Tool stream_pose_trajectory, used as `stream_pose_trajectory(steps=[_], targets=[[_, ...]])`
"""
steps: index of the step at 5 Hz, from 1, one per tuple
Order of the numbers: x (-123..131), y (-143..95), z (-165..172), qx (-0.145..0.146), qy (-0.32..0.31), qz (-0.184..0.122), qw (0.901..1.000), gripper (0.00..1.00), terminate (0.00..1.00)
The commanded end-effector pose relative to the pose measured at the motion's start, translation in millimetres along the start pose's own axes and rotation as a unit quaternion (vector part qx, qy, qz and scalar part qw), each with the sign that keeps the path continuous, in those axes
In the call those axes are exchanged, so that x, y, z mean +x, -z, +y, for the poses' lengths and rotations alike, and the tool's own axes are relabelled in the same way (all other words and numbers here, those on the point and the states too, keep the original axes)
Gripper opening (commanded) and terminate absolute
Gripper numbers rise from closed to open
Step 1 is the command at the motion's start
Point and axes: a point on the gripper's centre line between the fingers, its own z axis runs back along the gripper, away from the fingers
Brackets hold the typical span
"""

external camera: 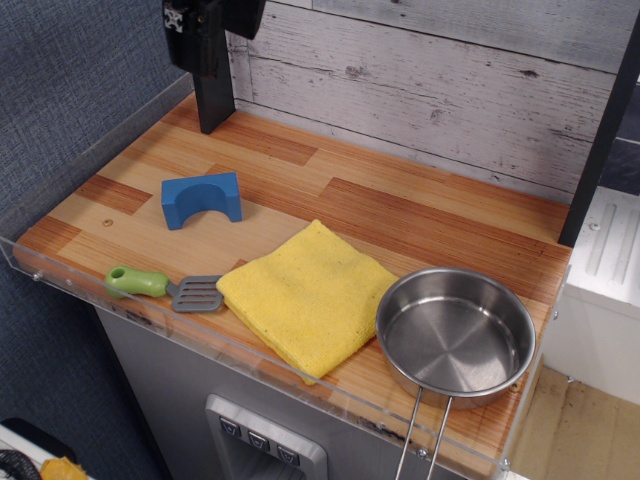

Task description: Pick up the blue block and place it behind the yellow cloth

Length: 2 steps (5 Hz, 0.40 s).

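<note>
Block (202,199) sits arch-down on the desk (400,215), well below the fingers (200,25) and apart from the cloth (308,293). Pan (456,335) holds nothing. The gripper is partly cut off at the top edge; whether its fingers are open or closed, I cannot tell. Bare wood lies behind the cloth.

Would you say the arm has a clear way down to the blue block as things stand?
Probably yes: the blue block sits alone on bare wood, apart from the spatula and the yellow cloth, with nothing above it. The gripper is high, partly out of frame.
</note>
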Motion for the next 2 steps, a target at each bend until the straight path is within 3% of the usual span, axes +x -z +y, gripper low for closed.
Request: stream_pose_trajectory(steps=[1, 2], targets=[[30.8, 20.1, -24.0, 0.003, -0.008, -0.024, 0.9997, 1.00, 0.00], [24.8, 38.7, -28.9, 0.018, -0.002, -0.025, 0.9995, 1.00, 0.00]])
